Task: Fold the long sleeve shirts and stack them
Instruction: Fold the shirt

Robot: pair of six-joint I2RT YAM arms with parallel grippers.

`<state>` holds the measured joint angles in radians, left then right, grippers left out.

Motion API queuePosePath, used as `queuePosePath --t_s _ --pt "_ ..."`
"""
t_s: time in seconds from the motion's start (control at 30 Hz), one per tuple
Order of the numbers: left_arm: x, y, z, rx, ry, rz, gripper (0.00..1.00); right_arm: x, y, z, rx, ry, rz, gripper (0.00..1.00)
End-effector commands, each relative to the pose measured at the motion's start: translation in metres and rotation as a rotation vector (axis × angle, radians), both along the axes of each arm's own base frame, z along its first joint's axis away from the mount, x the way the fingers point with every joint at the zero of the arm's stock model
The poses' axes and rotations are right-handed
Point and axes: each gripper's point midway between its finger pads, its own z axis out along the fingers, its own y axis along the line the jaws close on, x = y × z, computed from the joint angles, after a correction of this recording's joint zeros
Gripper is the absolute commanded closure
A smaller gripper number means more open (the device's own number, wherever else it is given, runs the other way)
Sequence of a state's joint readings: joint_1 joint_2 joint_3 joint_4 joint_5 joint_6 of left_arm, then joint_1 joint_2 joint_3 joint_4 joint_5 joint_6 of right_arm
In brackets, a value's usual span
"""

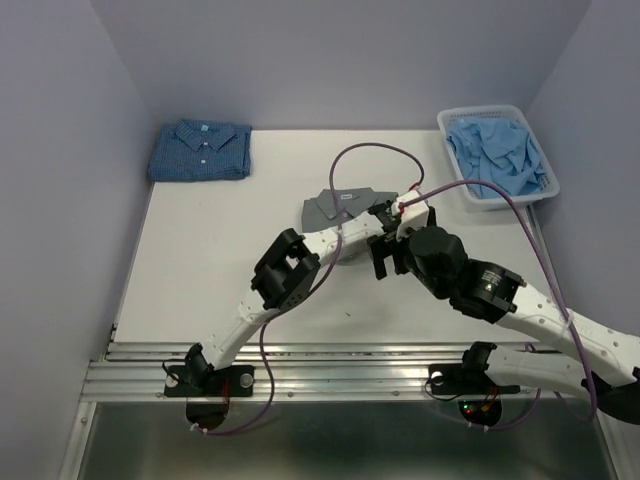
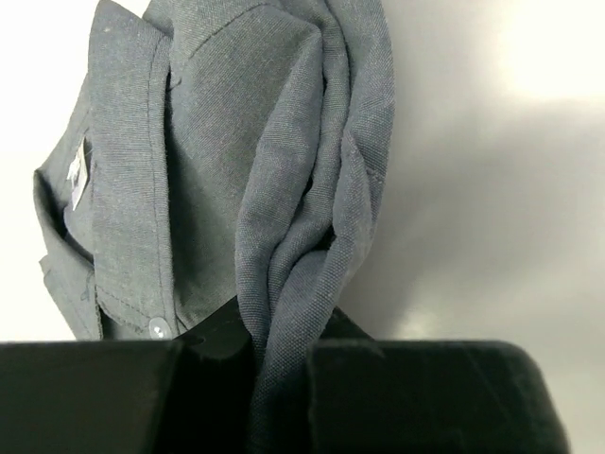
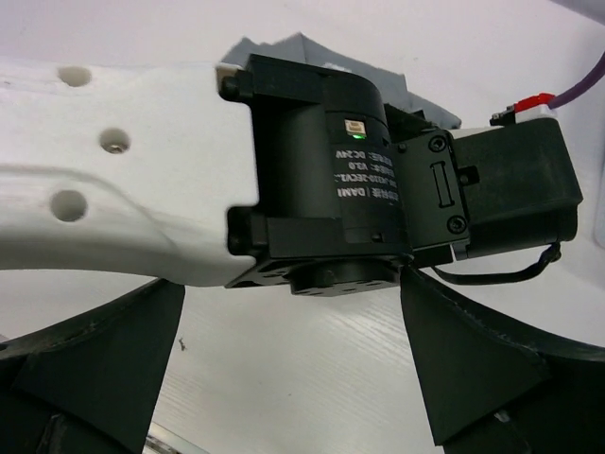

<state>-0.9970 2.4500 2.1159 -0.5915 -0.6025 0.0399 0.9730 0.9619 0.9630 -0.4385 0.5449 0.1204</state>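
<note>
The slate-grey shirt (image 1: pixel 338 207) lies folded at the table's centre, collar up. My left gripper (image 1: pixel 380 213) is at its right edge; in the left wrist view the gripper (image 2: pixel 279 364) is shut on a bunched fold of the grey shirt (image 2: pixel 217 142). My right gripper (image 1: pixel 388 262) sits just in front of the left wrist, open and empty above the bare table (image 3: pixel 284 378); the left arm's wrist fills most of its view and a bit of grey shirt (image 3: pixel 284 47) shows behind. The dark blue check shirt (image 1: pixel 200 150) lies folded at the far left corner.
A white basket (image 1: pixel 545 150) holding crumpled light-blue cloth (image 1: pixel 498 155) stands at the back right. The two arms meet near the table's centre. Purple walls close the table on three sides; a metal rail (image 1: pixel 330 370) runs along the near edge.
</note>
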Motion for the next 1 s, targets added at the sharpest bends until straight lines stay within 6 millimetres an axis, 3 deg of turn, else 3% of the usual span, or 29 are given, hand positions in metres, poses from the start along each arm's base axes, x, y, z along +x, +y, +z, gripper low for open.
queuePosePath --t_s 0.0,0.03,0.07,0.1,0.13,0.17,0.2,0.37,0.63,0.73,0.8,0.9,0.97 --pt "-0.063 -0.054 0.034 -0.27 0.151 -0.094 1.0 0.019 -0.035 0.097 0.272 -0.213 -0.237 0.0" --pt "-0.066 -0.055 0.031 -0.276 0.168 -0.097 1.0 0.019 -0.037 0.097 0.276 -0.216 -0.248 0.0" --pt "-0.071 -0.057 0.027 -0.281 0.199 -0.102 0.93 0.019 -0.043 0.098 0.278 -0.224 -0.277 0.0" --pt "-0.073 -0.058 0.027 -0.286 0.213 -0.102 0.78 0.019 -0.045 0.099 0.281 -0.227 -0.286 0.0" --pt "-0.076 -0.058 0.028 -0.293 0.226 -0.103 0.54 0.019 -0.047 0.099 0.28 -0.228 -0.294 0.0" --pt "-0.081 -0.061 0.027 -0.312 0.253 -0.116 0.14 0.019 -0.051 0.099 0.281 -0.233 -0.312 0.0" --pt "-0.085 -0.064 0.029 -0.328 0.266 -0.129 0.01 0.019 -0.052 0.099 0.281 -0.235 -0.321 0.0" --pt "-0.101 -0.078 0.057 -0.446 0.301 -0.211 0.01 0.017 -0.059 0.104 0.31 -0.244 -0.347 0.0" --pt "-0.122 -0.098 0.132 -0.66 0.325 -0.349 0.01 0.011 -0.072 0.117 0.382 -0.264 -0.385 0.0" --pt "-0.115 -0.088 0.144 -0.689 0.31 -0.321 0.01 0.003 -0.076 0.135 0.457 -0.278 -0.35 0.0" --pt "-0.106 -0.079 0.143 -0.703 0.315 -0.283 0.01 -0.006 -0.076 0.151 0.517 -0.29 -0.294 0.0" --pt "-0.075 -0.057 0.145 -0.739 0.299 -0.192 0.01 -0.021 -0.073 0.174 0.594 -0.304 -0.19 0.0" --pt "-0.038 -0.032 0.144 -0.759 0.276 -0.094 0.01 -0.027 -0.072 0.183 0.612 -0.313 -0.153 0.0"
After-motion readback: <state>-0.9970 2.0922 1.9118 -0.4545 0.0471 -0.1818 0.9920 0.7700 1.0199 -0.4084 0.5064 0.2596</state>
